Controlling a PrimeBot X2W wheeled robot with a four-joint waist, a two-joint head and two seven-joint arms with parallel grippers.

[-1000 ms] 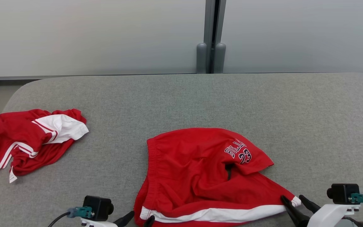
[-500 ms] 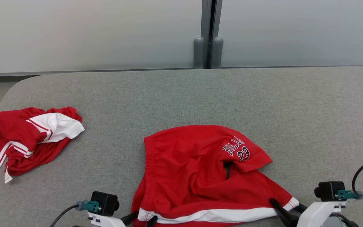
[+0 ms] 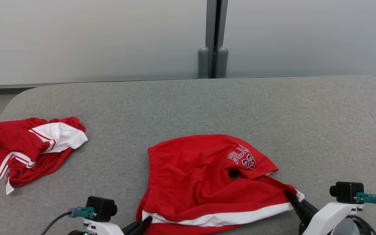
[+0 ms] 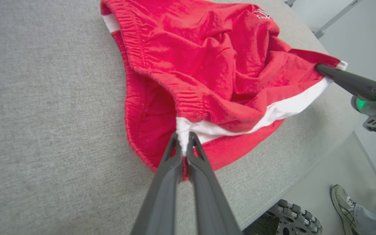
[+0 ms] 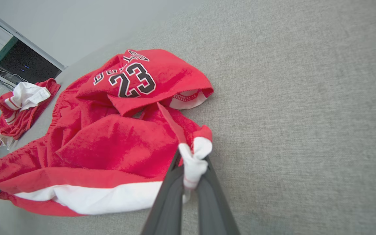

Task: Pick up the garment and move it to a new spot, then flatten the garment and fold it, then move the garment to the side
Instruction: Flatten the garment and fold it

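The garment point(image 3: 204, 176) is a pair of red shorts with a white side stripe and "23" lettering, lying crumpled near the front edge of the grey table point(image 3: 188, 104). My left gripper point(image 3: 147, 221) is shut on the white stripe at the garment's point(image 4: 214, 71) near-left corner; in the left wrist view the left gripper point(image 4: 184, 138) pinches white fabric between its tips. My right gripper point(image 3: 289, 195) is shut on the white-edged right corner, and the right gripper point(image 5: 191, 155) has bunched cloth of the garment point(image 5: 109, 137) between its fingers point(image 5: 171, 182).
A second red-and-white garment point(image 3: 24, 147) lies crumpled at the table's left edge, also seen as the second garment point(image 5: 21, 104). A person's shoe point(image 4: 343, 200) and a robot wheel point(image 4: 292, 218) show below the table's front edge. Open grey surface stretches behind and right of the shorts.
Both grippers have gone from open to shut on the garment's two front corners, and the right corner has bunched up. The head camera has shifted slightly.
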